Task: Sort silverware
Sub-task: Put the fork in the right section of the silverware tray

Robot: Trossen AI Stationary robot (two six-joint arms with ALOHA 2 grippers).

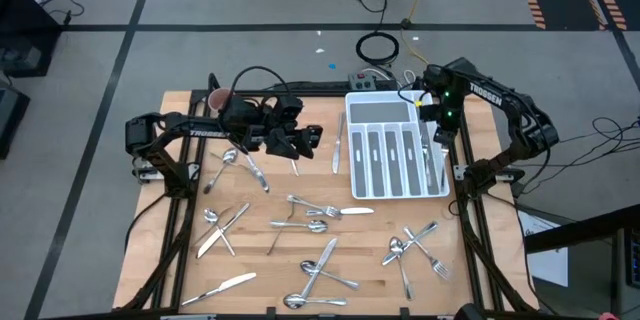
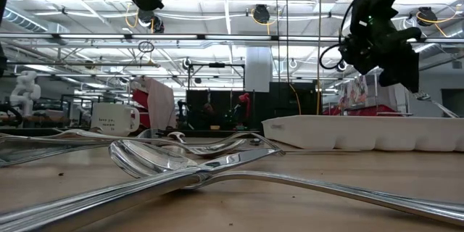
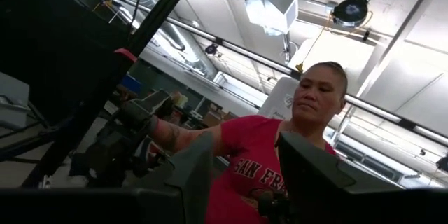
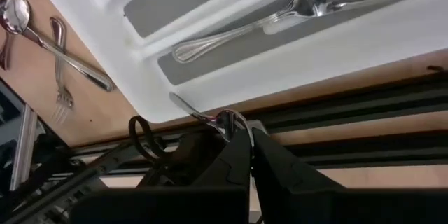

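Several pieces of silverware (image 1: 310,228) lie loose on the wooden table (image 1: 180,260). One fork (image 4: 294,14) lies in a slot of the white tray (image 1: 352,120) at the back right. My right gripper (image 4: 241,136) hangs over the tray's right rim (image 4: 336,49), pointing steeply down, shut on a slim silver piece. My left gripper (image 1: 305,140) stands high above the table's back left, tipped upward. Its fingers (image 3: 308,175) are open and nothing shows between them. My right gripper pinches one rounded end (image 4: 225,120) of a slim silver piece between its two fingertips, coming from above. The piece sticks out from the fingertips, and its free end (image 4: 175,98) shows over the tray's rim. Which kind of piece it is, I cannot tell.
A white-and-pink mug (image 1: 218,100) stands at the table's back left corner. A knife (image 1: 337,145) lies just left of the tray. Black frame rails (image 1: 470,250) run along both table sides. A person (image 3: 280,147) stands at the table's front side.
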